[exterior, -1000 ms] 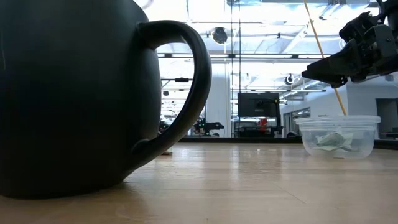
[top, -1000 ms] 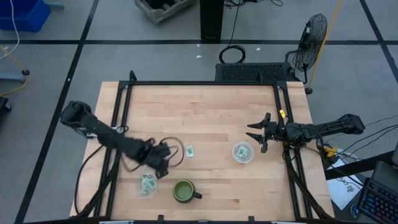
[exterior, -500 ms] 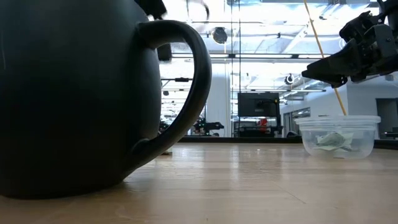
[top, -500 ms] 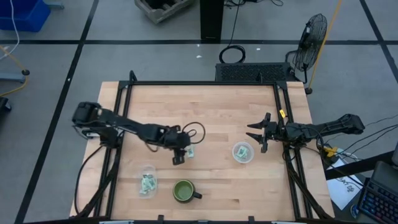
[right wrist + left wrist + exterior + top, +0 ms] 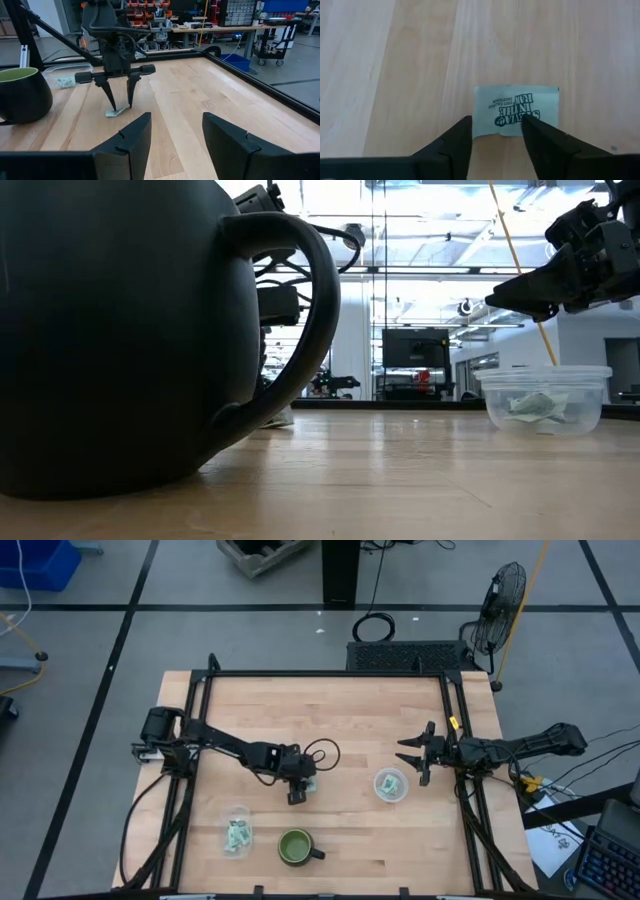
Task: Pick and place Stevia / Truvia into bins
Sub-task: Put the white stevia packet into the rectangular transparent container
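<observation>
The left end effector (image 5: pixel 298 790) stood open over 1 sweetener packet (image 5: pixel 516 110) lying flat mid-worktop (image 5: pixel 340 715), fingertips straddling its edge. The right end effector (image 5: pixel 411 757) hung open beside a clear cup (image 5: pixel 390 785) holding packets; another filled cup (image 5: pixel 237 837) sat near the green mug (image 5: pixel 296 847).

- Middle of the table (image 5: pixel 340 720) is wide open bare wood, a lone packet and a clear cup between the two arms.
- Left gripper (image 5: pixel 300 790) sits low over a lone packet (image 5: pixel 308 783), fingers spread, one tip on each side.
- Green mug (image 5: pixel 296 847) stands near it, toward the front edge.
- One clear cup (image 5: pixel 237 832) beside the mug, the other cup (image 5: pixel 390 785) just beside the right gripper (image 5: pixel 417 754), which hangs open.
</observation>
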Robot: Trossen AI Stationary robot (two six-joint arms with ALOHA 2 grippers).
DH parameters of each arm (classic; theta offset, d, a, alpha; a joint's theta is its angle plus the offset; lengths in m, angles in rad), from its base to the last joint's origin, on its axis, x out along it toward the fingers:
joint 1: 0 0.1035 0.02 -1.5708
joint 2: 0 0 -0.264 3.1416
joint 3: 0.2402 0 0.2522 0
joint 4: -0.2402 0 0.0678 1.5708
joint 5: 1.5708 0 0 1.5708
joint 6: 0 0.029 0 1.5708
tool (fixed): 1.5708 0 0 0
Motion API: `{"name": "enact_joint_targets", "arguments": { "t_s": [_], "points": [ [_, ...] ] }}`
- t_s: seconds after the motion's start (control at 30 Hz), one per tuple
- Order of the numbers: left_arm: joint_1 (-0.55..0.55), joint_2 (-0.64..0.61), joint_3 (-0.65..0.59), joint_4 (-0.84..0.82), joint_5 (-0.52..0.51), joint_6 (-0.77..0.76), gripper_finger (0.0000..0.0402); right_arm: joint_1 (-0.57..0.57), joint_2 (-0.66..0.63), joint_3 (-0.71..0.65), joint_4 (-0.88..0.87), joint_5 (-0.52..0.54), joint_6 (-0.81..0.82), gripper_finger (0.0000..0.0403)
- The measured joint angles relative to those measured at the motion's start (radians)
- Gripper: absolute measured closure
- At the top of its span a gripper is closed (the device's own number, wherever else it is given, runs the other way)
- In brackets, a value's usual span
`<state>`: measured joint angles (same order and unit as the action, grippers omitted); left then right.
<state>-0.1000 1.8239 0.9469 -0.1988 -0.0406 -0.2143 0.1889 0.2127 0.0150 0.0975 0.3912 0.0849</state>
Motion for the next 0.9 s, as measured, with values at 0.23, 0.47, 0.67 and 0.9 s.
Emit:
{"name": "enact_joint_targets", "arguments": {
  "t_s": [0.23,0.47,0.67,0.9],
  "points": [
    [0.000,-0.016,-0.002,-0.008,0.011,-0.023,0.0308,0.000,0.000,0.000,0.001,0.000,0.000,0.0234],
    [-0.005,-0.055,-0.005,-0.068,0.077,-0.061,0.0391,0.000,0.000,0.000,0.002,0.000,0.000,0.0234],
    [-0.053,-0.167,-0.005,-0.222,0.068,-0.149,0.0375,0.000,0.000,0.000,0.003,0.000,0.000,0.0234],
    [-0.178,-0.356,-0.004,-0.450,0.066,-0.375,0.0392,0.000,0.000,0.000,0.003,0.000,0.000,0.0234]
  ]
}}
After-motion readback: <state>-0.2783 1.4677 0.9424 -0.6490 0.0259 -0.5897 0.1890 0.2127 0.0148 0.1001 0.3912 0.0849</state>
